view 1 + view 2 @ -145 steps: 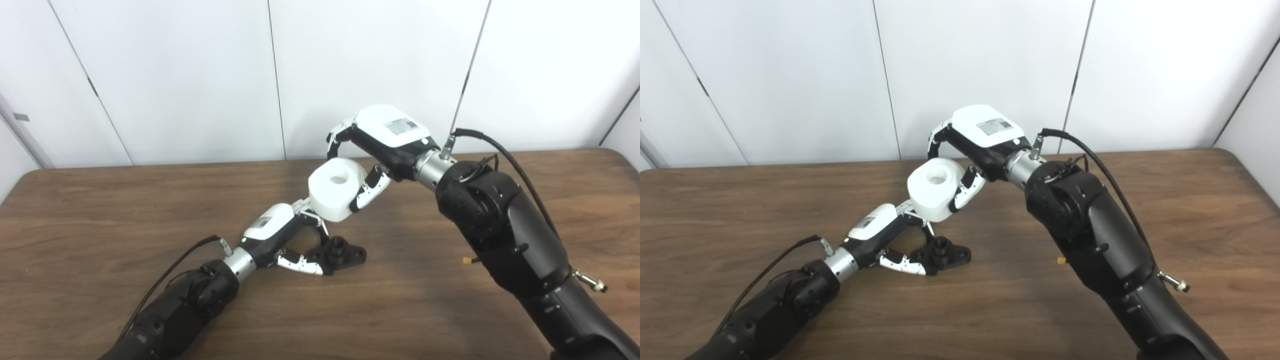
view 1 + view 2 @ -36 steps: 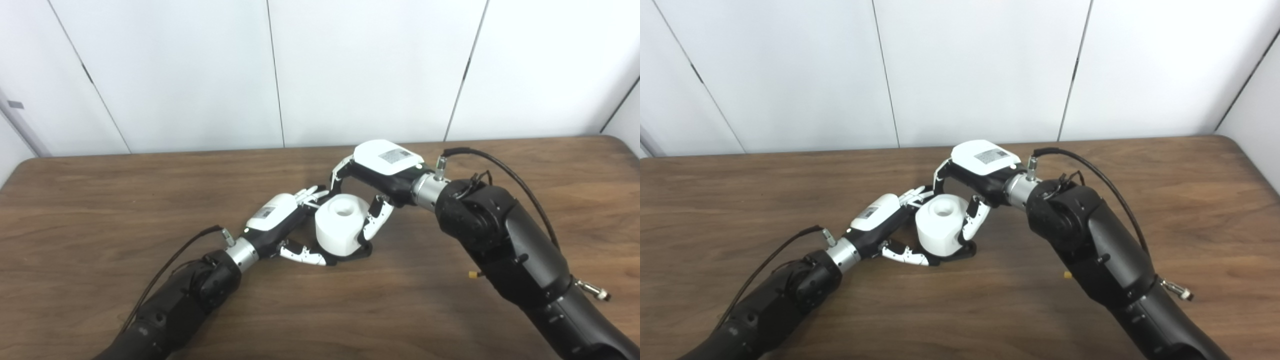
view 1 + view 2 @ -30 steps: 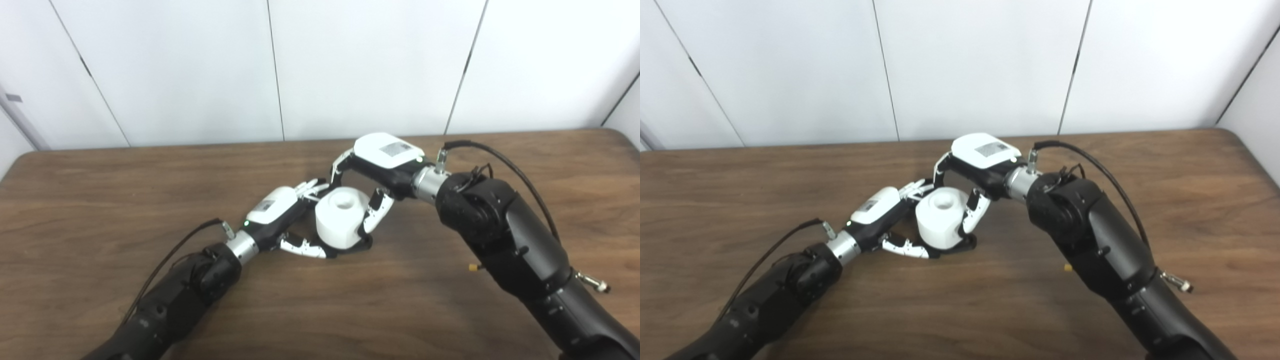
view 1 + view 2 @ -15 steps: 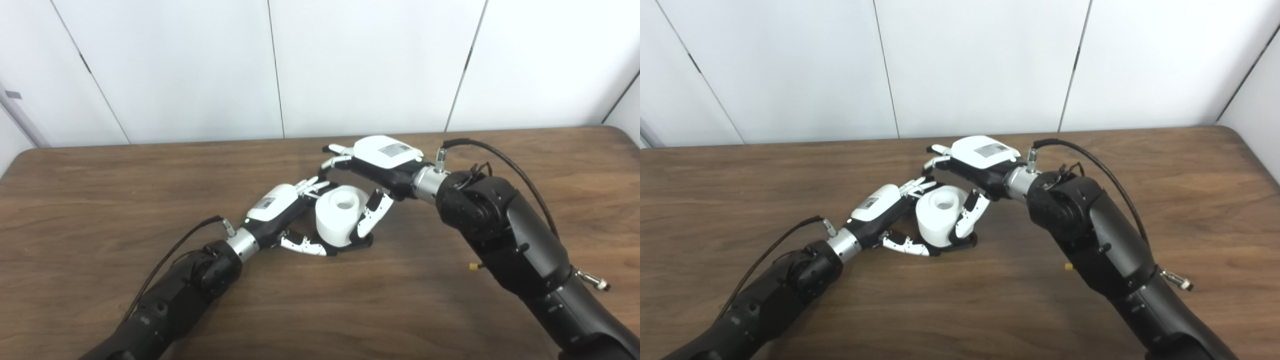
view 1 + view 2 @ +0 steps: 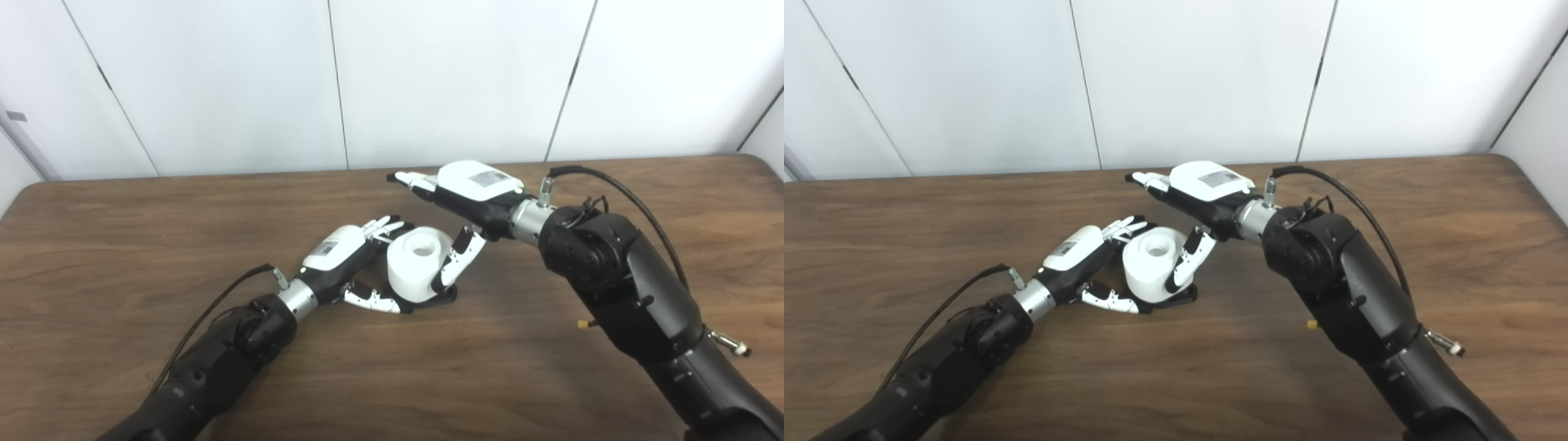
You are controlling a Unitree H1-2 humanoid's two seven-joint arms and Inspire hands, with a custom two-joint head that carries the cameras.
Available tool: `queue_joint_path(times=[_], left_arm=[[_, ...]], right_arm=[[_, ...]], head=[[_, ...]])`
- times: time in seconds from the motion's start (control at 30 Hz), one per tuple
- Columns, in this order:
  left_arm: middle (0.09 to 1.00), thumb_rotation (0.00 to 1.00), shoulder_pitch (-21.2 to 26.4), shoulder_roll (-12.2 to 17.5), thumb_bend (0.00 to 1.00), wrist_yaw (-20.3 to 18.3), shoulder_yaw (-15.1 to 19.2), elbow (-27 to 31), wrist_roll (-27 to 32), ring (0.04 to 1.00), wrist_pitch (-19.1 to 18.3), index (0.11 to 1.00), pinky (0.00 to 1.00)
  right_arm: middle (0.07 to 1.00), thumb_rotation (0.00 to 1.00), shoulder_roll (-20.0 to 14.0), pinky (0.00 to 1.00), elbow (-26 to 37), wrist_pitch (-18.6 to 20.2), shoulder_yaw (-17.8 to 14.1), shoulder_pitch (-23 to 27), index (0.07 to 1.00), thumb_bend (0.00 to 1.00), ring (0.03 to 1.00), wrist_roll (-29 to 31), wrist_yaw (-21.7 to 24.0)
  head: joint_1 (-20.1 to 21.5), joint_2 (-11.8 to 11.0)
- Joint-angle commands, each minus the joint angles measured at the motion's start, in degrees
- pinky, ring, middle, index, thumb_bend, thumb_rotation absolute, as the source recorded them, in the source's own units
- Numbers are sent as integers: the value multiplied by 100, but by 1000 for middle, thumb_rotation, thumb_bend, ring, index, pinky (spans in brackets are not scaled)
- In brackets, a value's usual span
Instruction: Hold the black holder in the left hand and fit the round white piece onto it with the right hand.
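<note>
The round white piece [image 5: 416, 269] sits upright on the black holder [image 5: 444, 296], its centre hole facing up. Only the holder's base shows beneath it, on the wooden table [image 5: 122, 245]. My left hand [image 5: 343, 254] lies to the left of the stack. Its thumb rests along the holder's near edge, and its fingers [image 5: 383, 225] reach behind the white piece. My right hand [image 5: 474, 187] hovers above and to the right, open, with its fingers [image 5: 409, 179] stretched flat past the piece. Its thumb [image 5: 458, 262] hangs close beside the piece's right wall.
White wall panels [image 5: 429, 79] stand behind the table's far edge. My right forearm [image 5: 618, 288] crosses the right half of the table, and a black cable [image 5: 618, 196] loops over its wrist.
The right hand lowered the white piece onto the holder, then its fingers opened and straightened off the piece. The piece stays on the holder. The left hand has hardly moved.
</note>
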State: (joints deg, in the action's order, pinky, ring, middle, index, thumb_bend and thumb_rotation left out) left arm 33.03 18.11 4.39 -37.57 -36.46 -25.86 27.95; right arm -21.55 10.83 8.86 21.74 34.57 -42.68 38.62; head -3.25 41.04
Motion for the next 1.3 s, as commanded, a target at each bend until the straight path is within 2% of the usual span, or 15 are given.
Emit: queue_joint_path(times=[0.0,0.07,0.27,0.33,0.43,0.47,0.5,0.53,0.57,0.63,0.77,0.9,1.03,1.13,1.27], left_arm=[[937,65,-349,-66,524,-511,-304,-288,-526,1000,-123,482,1000],[936,65,-343,-55,525,-512,-316,-298,-539,1000,-120,482,1000],[939,65,-352,-47,524,-538,-293,-331,-497,1000,-124,482,1000],[942,65,-359,-45,524,-564,-278,-312,-487,1000,-139,482,1000],[943,64,-372,-47,524,-589,-254,-300,-463,1000,-150,482,1000],[944,64,-369,-44,525,-580,-258,-308,-465,1000,-138,482,1000],[944,64,-363,-43,525,-567,-266,-320,-467,1000,-127,482,1000],[944,64,-358,-43,524,-566,-269,-329,-460,1000,-120,482,1000],[944,64,-353,-40,524,-570,-274,-330,-459,1000,-116,482,1000],[944,64,-354,-39,524,-597,-261,-310,-466,1000,-135,482,1000],[941,65,-337,-32,524,-505,-297,-338,-509,1000,-112,482,1000],[942,65,-333,-38,524,-495,-304,-362,-501,1000,-108,482,1000],[942,65,-341,-48,524,-530,-288,-353,-507,1000,-118,482,1000],[942,65,-347,-47,524,-499,-289,-367,-504,1000,-115,482,1000],[945,65,-373,-25,525,-549,-244,-312,-519,1000,-181,483,1000]], right_arm=[[992,303,-194,889,361,148,-178,367,1000,1000,948,133,207],[998,297,-347,903,497,327,-269,497,1000,1000,970,295,541],[1000,273,-1005,627,801,1025,-494,911,1000,1000,815,1184,1708],[1000,277,-1190,625,854,1222,-556,979,1000,1000,868,1476,1933],[1000,248,-1452,761,895,1689,-743,1073,1000,1000,979,1958,2322],[1000,206,-1491,639,868,1767,-908,1070,997,1000,930,2143,2413],[998,157,-1554,441,847,1799,-1048,1064,983,1000,717,2301,2444],[985,143,-1615,407,825,1805,-1151,1058,962,996,717,2437,2430],[965,137,-1688,447,784,1756,-1246,1035,940,996,759,2556,2309],[882,144,-1736,654,763,1607,-1454,926,848,965,821,2596,1912],[725,104,-1244,592,496,763,-2017,459,724,845,697,2630,424],[674,122,-369,555,-131,-135,-2459,-25,668,754,622,2790,-1005],[671,174,292,486,-695,-1045,-2406,-435,692,713,588,2615,-2032],[698,226,615,473,-852,-1184,-2234,-681,708,696,597,2368,-2479],[703,165,769,459,-1009,-1428,-2079,-834,707,723,589,2253,-2823]], head=[[4,11],[27,-1],[33,-6],[33,-6],[33,-6],[50,-13],[50,-13],[50,-13],[45,-20],[58,-29],[71,-39],[80,-50],[78,-48],[59,-50],[38,-62]])
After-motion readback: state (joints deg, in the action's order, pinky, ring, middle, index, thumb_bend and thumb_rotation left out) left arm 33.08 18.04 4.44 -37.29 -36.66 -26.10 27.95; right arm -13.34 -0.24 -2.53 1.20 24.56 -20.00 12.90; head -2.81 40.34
